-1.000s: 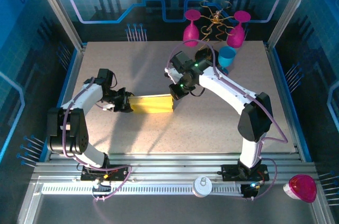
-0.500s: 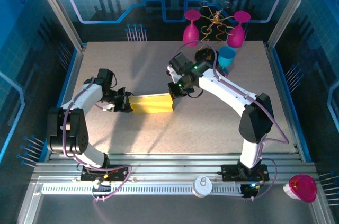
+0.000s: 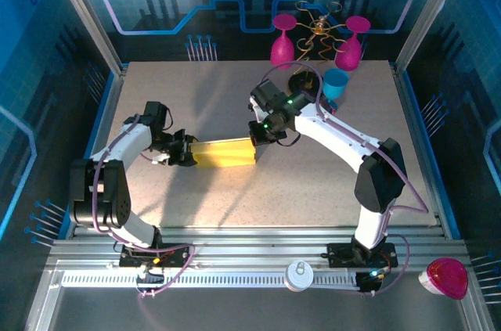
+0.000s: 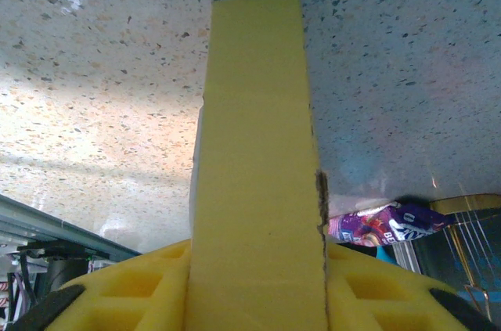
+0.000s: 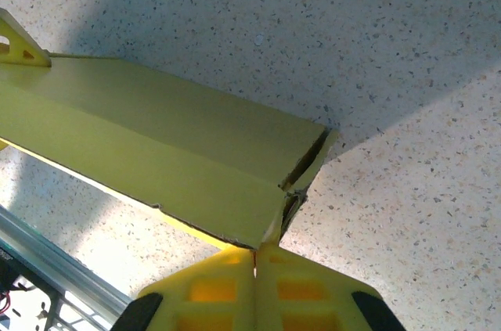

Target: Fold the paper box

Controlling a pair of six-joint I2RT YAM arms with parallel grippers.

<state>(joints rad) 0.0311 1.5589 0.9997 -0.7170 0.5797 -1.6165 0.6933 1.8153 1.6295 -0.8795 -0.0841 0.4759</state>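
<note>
Yellow cardboard is seen spanning the gap between the two arms near the middle of the desk (image 3: pixel 313 190). It is the paper box (image 3: pixel 225 152), partly folded into a long, shallow shape and held at both ends.

The left pincer (image 3: pixel 185 154) is clamped on the box's left end. In the left wrist view a long panel is seen running away from between the closed fingers (image 4: pixel 376 300). The right pincer (image 3: pixel 256 140) is closed almost completely, with only a thin edge at the right-hand corner nipped between its pads.

Several things could be expected to go wrong from here:

- **Tearing:** the sheet could be torn at the corner seam if the pincers were drawn apart or twisted against each other. A gap between two flaps is already visible there in the right wrist view, and a ragged spot is seen on the panel's edge in the left wrist view.
- **Slipping:** because so little card is gripped on the right, the edge could be lost from that pincer, and the fold would be let spring open.
- **Creasing:** if too much pressure were applied inward, the thin walls could be buckled and a crease set in the wrong place.
</note>
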